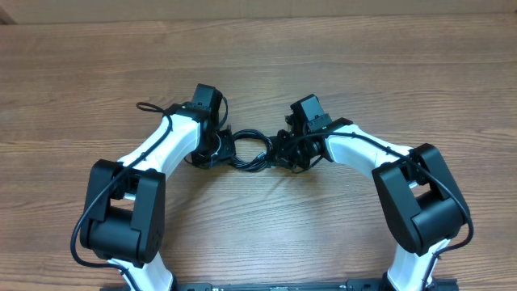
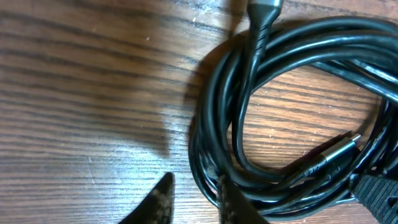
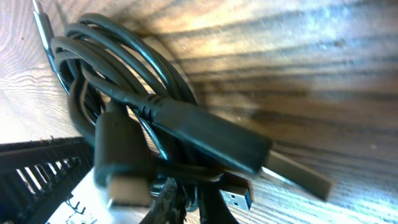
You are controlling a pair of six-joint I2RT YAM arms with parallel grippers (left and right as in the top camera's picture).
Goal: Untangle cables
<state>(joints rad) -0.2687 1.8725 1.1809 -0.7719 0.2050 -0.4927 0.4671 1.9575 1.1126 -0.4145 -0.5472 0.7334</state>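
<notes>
The cables (image 1: 252, 151) lie as one black coil on the wooden table between my two grippers. In the left wrist view the coil (image 2: 249, 93) fills the right half, with a silver-tipped jack plug (image 2: 339, 146) lying across it. My left gripper (image 2: 193, 182) stands open at the coil's left edge, bare wood in its gap, and its right finger (image 2: 230, 202) rests against the outer strands. My right gripper (image 3: 186, 186) is shut on strands at the coil's other side, beside a large black USB plug (image 3: 211, 140) and a small blue-tongued one (image 3: 239, 198).
In the overhead view the left gripper (image 1: 214, 152) and right gripper (image 1: 287, 153) face each other across the coil, with both white arms bending back to black bases at the near edge. A thin black arm wire (image 1: 149, 107) loops out at the left.
</notes>
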